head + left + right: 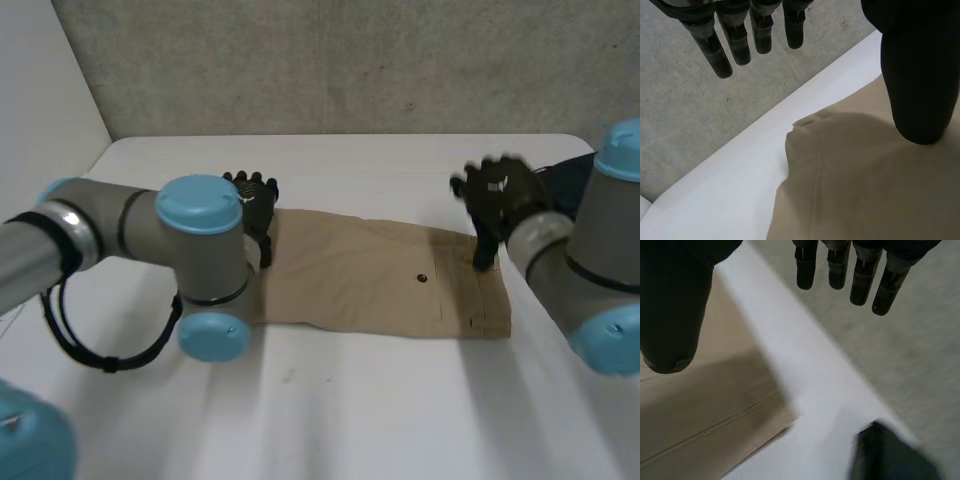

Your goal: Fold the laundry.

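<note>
Your left robot hand (917, 75) and right robot hand (670, 305) hang spread and empty over opposite ends of the tan garment (370, 275) on the counter (350, 400) (right wrist view adds a dark cloth (890, 455) nearby).

No text, label, number or sign is readable on the tan cloth (380, 285) or white table (400, 400).

A rough grey wall (350, 60) rises behind the far edge of the white table (400, 400).
</note>
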